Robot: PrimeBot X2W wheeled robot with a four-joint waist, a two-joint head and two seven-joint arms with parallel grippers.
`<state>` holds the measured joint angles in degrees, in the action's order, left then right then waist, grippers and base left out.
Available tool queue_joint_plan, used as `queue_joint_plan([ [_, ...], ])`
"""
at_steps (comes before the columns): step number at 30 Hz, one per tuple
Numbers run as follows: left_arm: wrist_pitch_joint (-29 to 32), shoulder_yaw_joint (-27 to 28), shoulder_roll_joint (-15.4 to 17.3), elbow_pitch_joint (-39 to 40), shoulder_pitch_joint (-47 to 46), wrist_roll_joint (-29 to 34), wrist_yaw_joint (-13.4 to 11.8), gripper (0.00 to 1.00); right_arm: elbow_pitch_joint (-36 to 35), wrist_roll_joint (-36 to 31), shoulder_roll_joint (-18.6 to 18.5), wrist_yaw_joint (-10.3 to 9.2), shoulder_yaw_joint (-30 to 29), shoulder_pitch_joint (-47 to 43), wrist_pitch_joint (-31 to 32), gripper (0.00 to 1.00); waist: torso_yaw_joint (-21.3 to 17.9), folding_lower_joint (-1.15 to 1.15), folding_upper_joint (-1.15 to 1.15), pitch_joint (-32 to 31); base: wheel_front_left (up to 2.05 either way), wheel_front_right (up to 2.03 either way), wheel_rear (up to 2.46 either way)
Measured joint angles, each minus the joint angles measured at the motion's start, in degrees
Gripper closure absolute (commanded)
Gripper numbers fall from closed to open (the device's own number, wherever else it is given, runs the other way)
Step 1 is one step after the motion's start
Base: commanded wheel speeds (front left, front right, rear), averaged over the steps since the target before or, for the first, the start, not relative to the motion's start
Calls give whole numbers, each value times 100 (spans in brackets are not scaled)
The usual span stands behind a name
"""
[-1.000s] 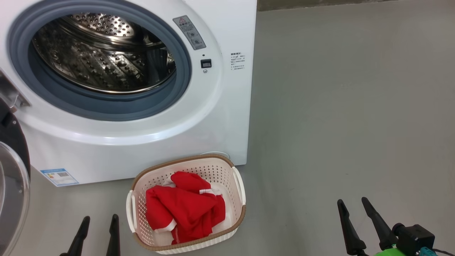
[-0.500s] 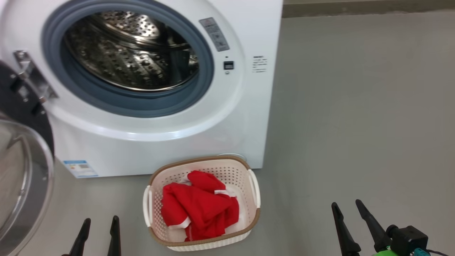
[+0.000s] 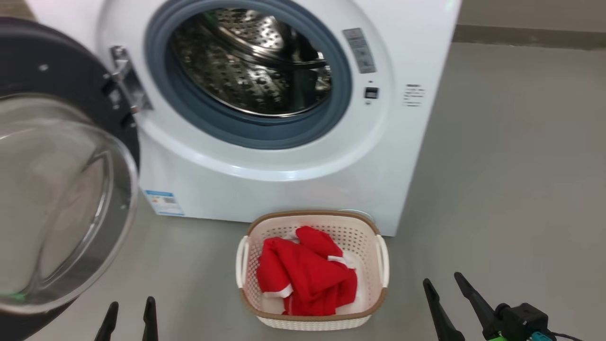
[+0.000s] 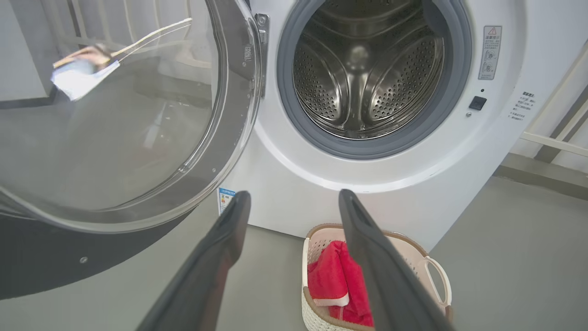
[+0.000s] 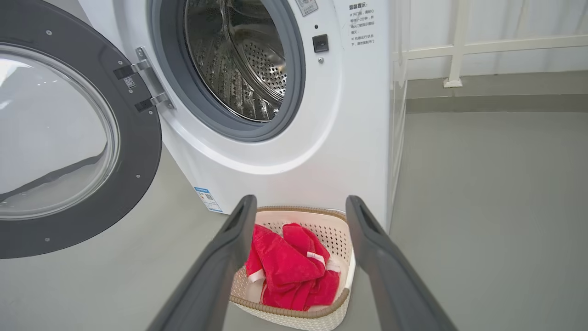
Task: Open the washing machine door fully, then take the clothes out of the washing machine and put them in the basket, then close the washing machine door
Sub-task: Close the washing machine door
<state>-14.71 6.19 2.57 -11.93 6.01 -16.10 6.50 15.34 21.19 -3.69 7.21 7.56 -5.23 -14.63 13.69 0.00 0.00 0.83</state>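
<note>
In the head view the washing machine door point(image 3: 61, 189) is seen swung wide to the left on its hinge, so that the steel drum point(image 3: 255, 61) of the washing machine point(image 3: 284, 189) is laid bare. No garment can be made out inside it. The clothes point(image 3: 305, 279) are heaped in the basket point(image 3: 312, 215), which is set on the floor point(image 3: 511, 189) just before the machine's front, below the opening, where a short carry suffices. The left gripper point(image 3: 132, 304) and right gripper point(image 3: 442, 279) are held low on either side of the basket, jaws spread wide, nothing grasped.

In the left wrist view the door's bulging glass is found close at the left, and its closing is judged a step for after the clothes are loaded.

In the right wrist view the basket is framed between the spread fingers. The floor is shown smooth and matt grey, with a white railing point(image 5: 459, 46) along a pale wall behind.
</note>
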Motion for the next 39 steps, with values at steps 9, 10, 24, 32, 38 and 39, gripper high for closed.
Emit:
queue_joint_plan([
  [9, 1, -10, -1, -9, 58, -40, -130, 0, 70, 44, -24, 0, 213, 98, 0, 0, 627, 0, 0, -64, 0, 0, 0],
  [10, 0, -19, -1, -9, 73, -40, -143, 0, 77, 44, -25, 0, 232, 98, 0, 0, 697, 0, 0, -71, 0, 0, 0],
  [24, 1, 16, 0, 92, 241, -234, -350, 0, 188, 59, -31, 0, 464, 286, 0, 0, 1360, 0, 0, -135, 0, 0, 0],
  [32, 0, 21, 0, 109, 242, -275, -370, 0, 249, 101, -42, 0, 597, 388, 0, 0, 1378, 0, 0, -105, 0, 0, 0],
  [38, 0, 21, 0, 109, 242, -414, -335, 100, 254, 107, -55, -1, 582, 399, 0, 0, 1348, 0, 0, -150, 0, 0, 0],
  [39, 0, 24, 0, 110, 241, -423, -291, 100, 253, 118, -53, 0, 571, 398, 0, 0, 1341, 0, 0, -161, 0, 0, 0],
])
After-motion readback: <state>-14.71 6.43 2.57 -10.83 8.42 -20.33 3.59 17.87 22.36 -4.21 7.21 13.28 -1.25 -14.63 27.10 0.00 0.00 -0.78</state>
